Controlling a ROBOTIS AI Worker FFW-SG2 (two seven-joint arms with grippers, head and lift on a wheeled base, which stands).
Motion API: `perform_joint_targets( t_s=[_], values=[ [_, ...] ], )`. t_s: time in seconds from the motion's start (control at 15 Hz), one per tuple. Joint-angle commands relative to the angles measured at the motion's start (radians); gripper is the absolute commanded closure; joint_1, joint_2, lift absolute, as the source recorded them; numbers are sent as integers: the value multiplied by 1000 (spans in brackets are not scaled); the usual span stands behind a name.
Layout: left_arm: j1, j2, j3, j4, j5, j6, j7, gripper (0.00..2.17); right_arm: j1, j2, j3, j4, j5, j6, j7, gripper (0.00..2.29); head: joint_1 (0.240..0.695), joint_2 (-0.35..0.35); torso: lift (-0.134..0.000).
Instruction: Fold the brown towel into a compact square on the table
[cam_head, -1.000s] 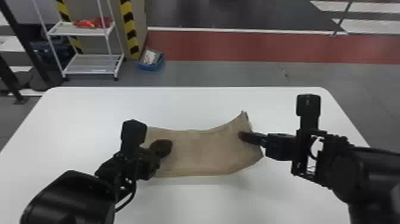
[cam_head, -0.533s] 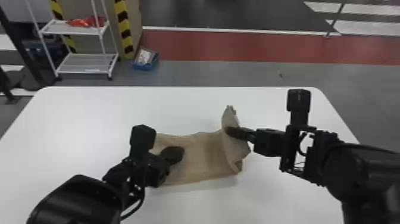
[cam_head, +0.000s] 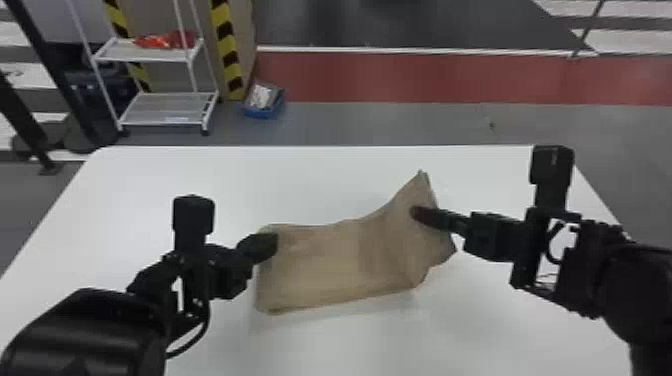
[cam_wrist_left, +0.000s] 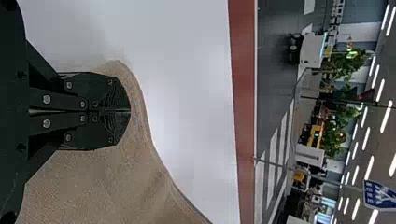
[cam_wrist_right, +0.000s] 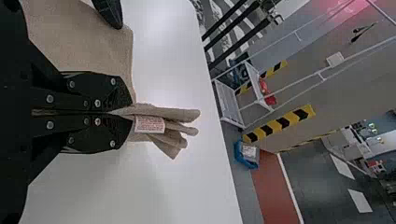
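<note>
The brown towel (cam_head: 340, 265) lies on the white tabletop (cam_head: 350, 175), stretched lengthwise between the two claws, its right end drawn up into a peak. At the towel's far left corner, the left claw (cam_head: 272, 242) has its fingers together against the cloth; whether any cloth is pinched between them I cannot tell. At the towel's raised right end, the right claw (cam_head: 416, 212) is closed tight on gathered layers that stick out past its fingertips. Among these layers, just beyond the fingertips, hangs a white label (cam_wrist_right: 149, 124) bearing several lines of small reddish print. Well beyond the towel, past the tabletop, a blue sign (cam_wrist_left: 380, 195) carries white lettering and a white figure. Beyond the towel to the left stand a white rack (cam_head: 170, 122) and a blue bin (cam_head: 260, 114).
</note>
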Motion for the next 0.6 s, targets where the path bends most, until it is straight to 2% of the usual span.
perform_joint_targets(
  t_s=[0.0,0.27,0.53],
  values=[
    [-2,2,-1,45,-19,-2,-11,2098,-11,1,-5,2,3,0,0,1315,695,12,-124],
    [-26,-7,-50,102,-58,-26,-2,2098,-6,1,-11,-19,-57,65,0,1318,695,16,-124],
    [-65,-16,-116,134,-62,-23,12,2132,-15,1,38,-53,-81,101,-5,1318,695,9,-124]
  ],
)
